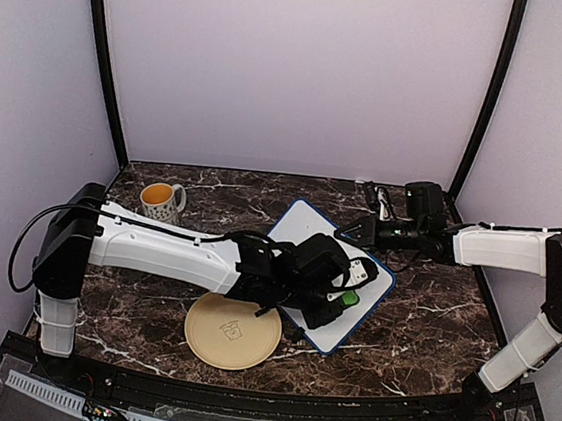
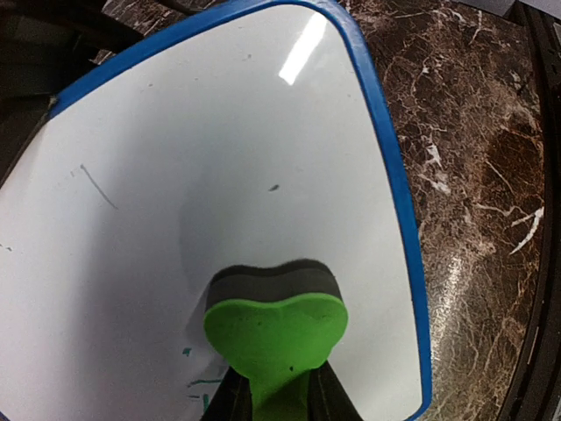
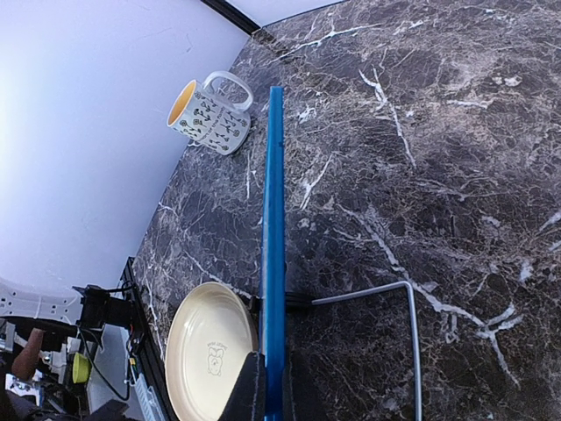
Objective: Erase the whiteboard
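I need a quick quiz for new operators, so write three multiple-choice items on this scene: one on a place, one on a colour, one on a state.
1. Where on the table does the mug stand?
A. back left
B. front right
C. dead centre

2. What colour is the eraser in the left claw?
A. red
B. green
C. yellow

3. What state is the whiteboard in?
A. wholly clean
B. bearing a few faint marks
C. covered in writing

Answers:
1 A, the top view shows it near the back wall on the left.
2 B, the left wrist view shows a green handle over dark felt.
3 B, a thin stroke, a dot and small teal marks show on it.
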Tool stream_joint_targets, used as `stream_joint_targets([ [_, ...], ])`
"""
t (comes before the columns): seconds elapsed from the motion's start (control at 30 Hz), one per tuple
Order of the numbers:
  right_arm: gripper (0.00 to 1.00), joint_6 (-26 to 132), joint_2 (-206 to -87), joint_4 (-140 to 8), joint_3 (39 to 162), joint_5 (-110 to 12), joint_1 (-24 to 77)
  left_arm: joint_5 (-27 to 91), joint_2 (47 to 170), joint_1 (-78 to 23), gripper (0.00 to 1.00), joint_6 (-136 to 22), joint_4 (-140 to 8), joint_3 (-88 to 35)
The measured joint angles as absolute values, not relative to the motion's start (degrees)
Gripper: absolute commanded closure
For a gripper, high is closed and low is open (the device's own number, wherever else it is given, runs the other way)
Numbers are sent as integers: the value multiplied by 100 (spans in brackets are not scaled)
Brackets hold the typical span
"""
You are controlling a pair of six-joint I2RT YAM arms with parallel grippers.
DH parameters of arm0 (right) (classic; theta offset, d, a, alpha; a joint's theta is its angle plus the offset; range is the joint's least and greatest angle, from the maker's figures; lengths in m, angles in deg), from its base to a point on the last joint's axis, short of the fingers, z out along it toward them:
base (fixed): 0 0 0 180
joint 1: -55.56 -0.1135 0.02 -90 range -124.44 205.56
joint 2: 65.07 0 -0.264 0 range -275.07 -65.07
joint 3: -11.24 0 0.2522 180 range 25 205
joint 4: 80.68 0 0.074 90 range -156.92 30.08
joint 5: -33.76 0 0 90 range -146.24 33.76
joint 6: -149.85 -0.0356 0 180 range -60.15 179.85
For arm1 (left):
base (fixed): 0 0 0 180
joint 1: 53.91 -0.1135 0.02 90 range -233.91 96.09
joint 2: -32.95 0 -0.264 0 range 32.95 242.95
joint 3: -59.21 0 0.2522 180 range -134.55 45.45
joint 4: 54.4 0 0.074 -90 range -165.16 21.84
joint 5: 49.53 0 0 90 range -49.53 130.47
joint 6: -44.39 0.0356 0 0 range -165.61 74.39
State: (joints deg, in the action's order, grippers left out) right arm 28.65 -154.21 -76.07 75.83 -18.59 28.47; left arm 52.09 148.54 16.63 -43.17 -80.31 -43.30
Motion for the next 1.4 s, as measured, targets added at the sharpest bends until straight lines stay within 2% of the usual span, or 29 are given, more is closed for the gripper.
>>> stream_joint_targets([
  [0.23,100,2874,-15423,-7620,7583,-1855,2847,5220,14876,1598,98,-4440,-8031,-4327],
  [0.63,100,2869,-15421,-7635,7572,-1852,2847,5380,14529,721,98,-4842,-7989,-3976],
  [0.83,100,2863,-15421,-7639,7566,-1852,2847,5611,14496,1034,98,-4724,-7760,-3742],
  [1.1,100,2839,-15421,-7655,7566,-1855,2847,5351,14570,1615,98,-4481,-7648,-3587],
  [1.4,100,2830,-15421,-7679,7555,-1857,2847,5297,14607,1644,98,-4394,-7672,-3593],
])
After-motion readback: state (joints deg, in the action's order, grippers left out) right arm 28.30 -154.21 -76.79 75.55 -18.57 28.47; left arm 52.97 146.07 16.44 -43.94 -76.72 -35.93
